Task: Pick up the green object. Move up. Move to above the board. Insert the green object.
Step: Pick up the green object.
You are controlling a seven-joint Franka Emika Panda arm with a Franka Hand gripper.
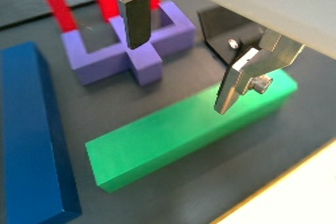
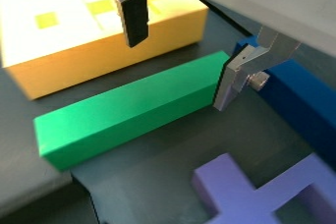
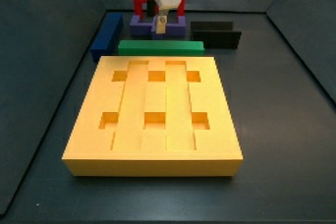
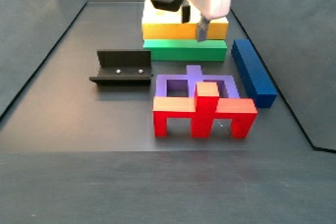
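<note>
So your gripper [image 2: 178, 61] hangs spread and empty above the green object [image 2: 132, 108], fingers square across its long axis, which runs along the board's [image 2: 98, 46] near edge.

Plain green bar [image 2: 132, 106] — no markings. Yellow-orange board [image 3: 155, 110], grooved lengthwise, six square holes. Blue bar [image 1: 29, 130]; purple cross-shaped piece [image 1: 132, 53]; red piece [image 4: 203, 116]. Black fixture [image 4: 122, 68] — dark grey surface [image 3: 282, 100]. Silver claw [image 1: 184, 57], dark pads.

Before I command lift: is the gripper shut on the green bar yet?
No, open. In both wrist views the fingers are still above the green bar; the gripper hasn't clamped.
</note>
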